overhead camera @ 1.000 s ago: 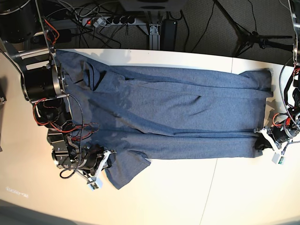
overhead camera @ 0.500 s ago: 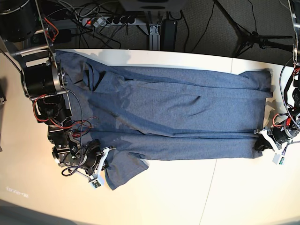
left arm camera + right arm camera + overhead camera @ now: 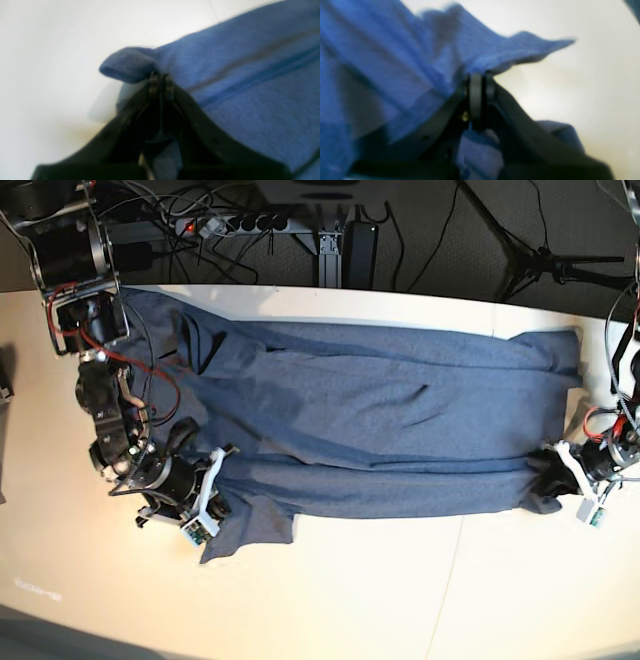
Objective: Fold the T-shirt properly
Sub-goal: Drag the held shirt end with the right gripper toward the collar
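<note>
The blue-grey T-shirt lies lengthwise across the white table, plain side up, with long creases running through it. At its near left corner, by the sleeve, my right gripper is shut on the cloth. In the right wrist view, the right gripper pinches a raised edge of the T-shirt above the table. At the near right corner my left gripper is shut on the bunched hem. In the left wrist view, the left gripper clamps a small fold of the T-shirt.
Behind the table's far edge, on the dark floor, lie a power strip with cables and a tripod leg. The right arm's motors and red wires stand over the shirt's left end.
My right gripper has shut on the cloth by the sleeve and has lifted it. The right hem corner has bunched more under the left gripper.
</note>
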You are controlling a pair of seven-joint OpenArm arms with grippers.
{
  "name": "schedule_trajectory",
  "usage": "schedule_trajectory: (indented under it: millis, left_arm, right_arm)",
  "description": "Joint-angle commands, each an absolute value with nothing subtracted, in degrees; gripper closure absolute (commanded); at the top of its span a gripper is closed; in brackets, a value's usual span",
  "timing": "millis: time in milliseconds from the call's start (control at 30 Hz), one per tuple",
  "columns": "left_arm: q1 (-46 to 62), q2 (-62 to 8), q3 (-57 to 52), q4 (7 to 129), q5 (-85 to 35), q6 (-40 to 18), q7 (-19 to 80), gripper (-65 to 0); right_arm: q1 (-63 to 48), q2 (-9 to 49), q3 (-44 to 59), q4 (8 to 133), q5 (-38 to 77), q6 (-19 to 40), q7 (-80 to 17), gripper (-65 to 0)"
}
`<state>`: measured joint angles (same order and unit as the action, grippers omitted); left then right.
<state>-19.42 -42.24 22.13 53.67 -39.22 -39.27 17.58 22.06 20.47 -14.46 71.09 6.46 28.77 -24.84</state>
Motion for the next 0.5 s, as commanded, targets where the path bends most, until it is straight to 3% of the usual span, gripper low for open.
schedule_trajectory:
  millis: [0, 467]
  left_arm:
    - [-19.5, -44.1, 21.7, 56.2, -40.1, -40.0, 16.6, 0.0]
    - [-10.1, -46.4, 11.8, 66.2, -41.8, -40.0, 21.8, 0.0]
  right_arm:
    - [22.1, 21.7, -13.0, 74.3, 7.7, 29.8, -24.6, 0.0]
    - [1.3, 24.8, -3.9, 98.3, 11.4, 29.8, -26.1, 0.0]
